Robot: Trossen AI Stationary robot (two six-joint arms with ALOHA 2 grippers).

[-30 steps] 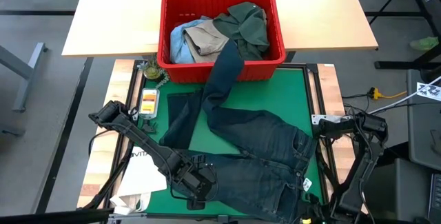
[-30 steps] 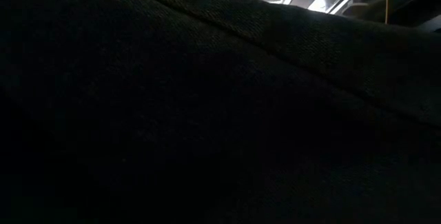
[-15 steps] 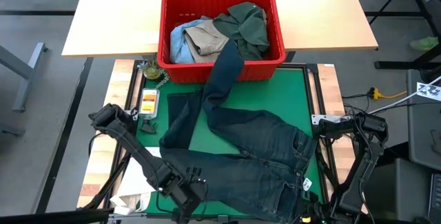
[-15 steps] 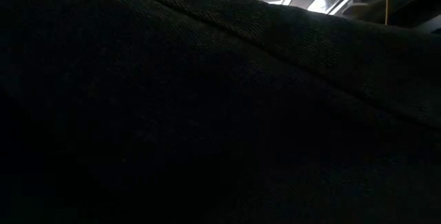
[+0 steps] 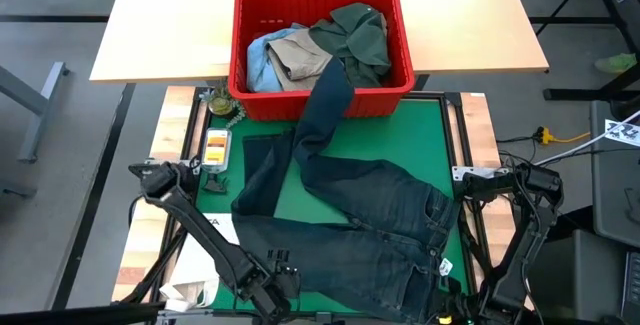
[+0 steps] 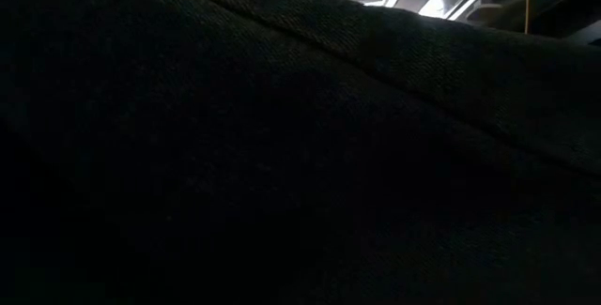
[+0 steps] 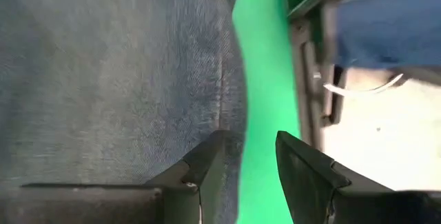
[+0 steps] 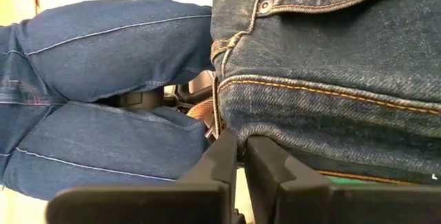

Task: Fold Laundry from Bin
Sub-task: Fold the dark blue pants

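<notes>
Stretching low from the surface's left edge, the left arm reaches to the near edge, where the left end effector (image 5: 272, 293) sits with fingers (image 7: 207, 172) apart over the side edge of a leg of the dark jeans (image 5: 370, 230) and the green mat (image 5: 400, 135). The right end effector (image 8: 240, 156) waits at the near right corner, fingers nearly together at the jeans' waistband. One jeans leg trails up into the red bin (image 5: 390, 90) at the mat's far edge, which holds the remaining laundry (image 5: 320, 45). The mat's far right part lies bare.
</notes>
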